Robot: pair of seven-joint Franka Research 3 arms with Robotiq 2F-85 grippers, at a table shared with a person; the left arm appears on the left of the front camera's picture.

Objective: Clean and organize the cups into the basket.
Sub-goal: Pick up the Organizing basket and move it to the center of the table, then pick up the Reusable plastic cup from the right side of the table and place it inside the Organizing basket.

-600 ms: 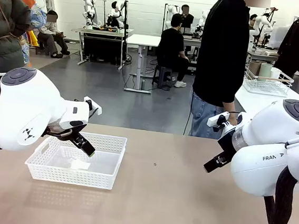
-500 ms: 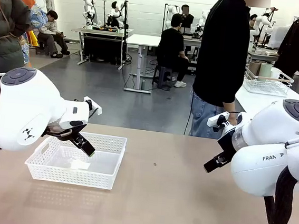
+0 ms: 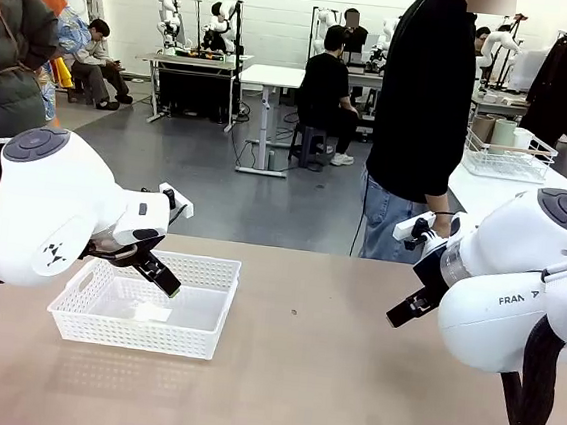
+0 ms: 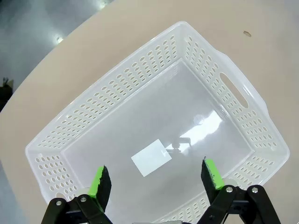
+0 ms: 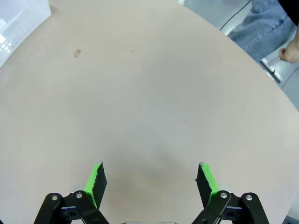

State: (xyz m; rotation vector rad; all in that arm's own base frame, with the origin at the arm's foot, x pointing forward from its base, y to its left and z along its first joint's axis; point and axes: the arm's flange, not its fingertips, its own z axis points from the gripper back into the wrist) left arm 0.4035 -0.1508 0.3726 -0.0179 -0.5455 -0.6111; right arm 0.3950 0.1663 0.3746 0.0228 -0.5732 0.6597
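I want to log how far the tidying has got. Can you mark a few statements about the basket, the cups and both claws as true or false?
1. The basket holds nothing but a white label. True.
2. The left claw is shut on a cup. False: it is open and holds nothing, above the basket.
3. The right claw is open above the table. True.
4. The cups lie on the table beside the basket. False: the cups stand in a wire basket on another table, at the far right of the front view.
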